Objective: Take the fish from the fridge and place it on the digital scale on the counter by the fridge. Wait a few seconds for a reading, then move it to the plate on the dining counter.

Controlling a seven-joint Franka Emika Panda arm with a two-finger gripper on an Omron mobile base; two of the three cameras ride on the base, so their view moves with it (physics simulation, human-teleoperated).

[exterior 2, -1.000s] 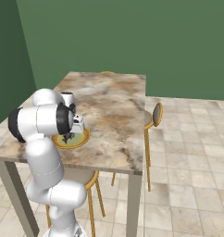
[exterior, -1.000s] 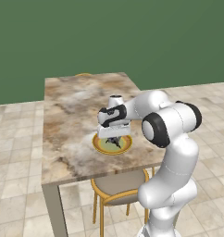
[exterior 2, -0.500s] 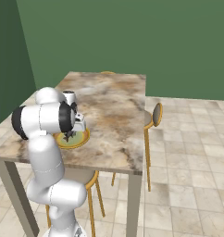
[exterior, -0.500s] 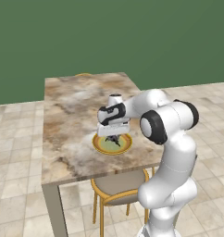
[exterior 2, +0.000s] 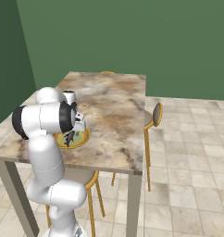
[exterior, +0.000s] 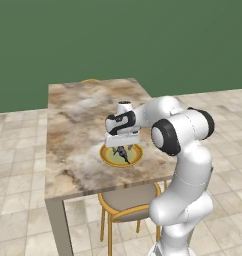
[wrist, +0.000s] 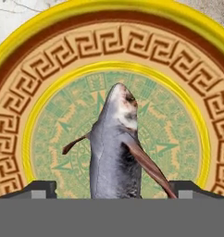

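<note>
The small dark grey fish (wrist: 115, 152) lies in the middle of the round yellow plate (wrist: 35, 92) with its orange-brown patterned rim. My gripper (wrist: 116, 190) hangs just above it, open, one fingertip (wrist: 40, 189) on each side and clear of the fish's body. From the base, the gripper (exterior: 122, 148) points down over the plate (exterior: 109, 156) near the front edge of the marbled dining counter (exterior: 73, 115). In the right base view my arm partly covers the plate (exterior 2: 84, 138) and the fish (exterior 2: 70, 136). The fridge, the digital scale and the stone counter are out of view.
A wooden chair (exterior: 128, 200) is tucked under the tabletop's near edge, right in front of my base. Another chair (exterior 2: 153, 115) stands at the right side, and a third chair's back (exterior: 90, 80) peeks over the far edge. Green walls close the room behind and to the left.
The fingers have spread apart and let go of the fish, which now rests on the plate. The arm has stayed over the plate.
</note>
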